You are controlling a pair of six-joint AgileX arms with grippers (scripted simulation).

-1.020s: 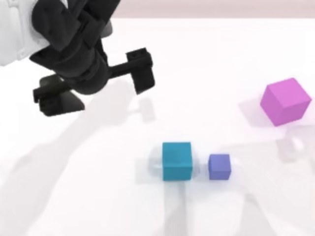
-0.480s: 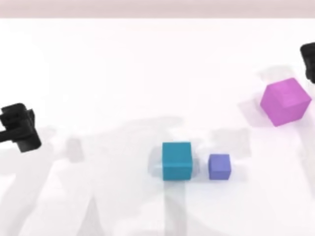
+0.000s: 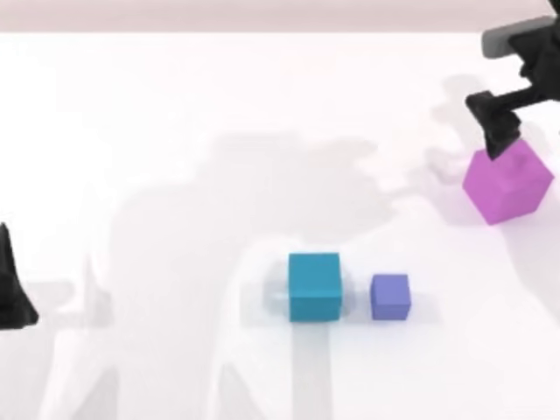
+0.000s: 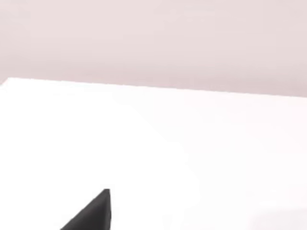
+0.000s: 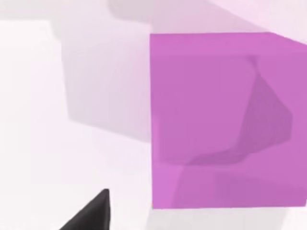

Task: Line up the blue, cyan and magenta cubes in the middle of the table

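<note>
The white table [image 3: 175, 131] fills my overhead view, with a pale pinkish-grey band along its far edge. Near the middle sit the cyan cube [image 3: 314, 286] and, just beside it on the right but not touching, the smaller blue cube [image 3: 390, 297]. The magenta cube [image 3: 507, 181] stands well apart at the table's right side, turned at an angle to the other two.

My right gripper [image 3: 500, 131] hangs over the magenta cube's far corner; the arm runs off the frame's right edge, only one dark finger shows clearly, and I cannot tell how far the pincer is spread. The right wrist view gives what the overhead cannot: the magenta cube [image 5: 220, 120] close up, a shadow across its top face, and one black fingertip [image 5: 91, 213] in the corner, clear of the cube.

My left arm is parked at the table's left edge, only a dark sliver [image 3: 10, 293] showing, its pincer's state impossible to tell. The left wrist view shows bare table and a single fingertip [image 4: 93, 213].
</note>
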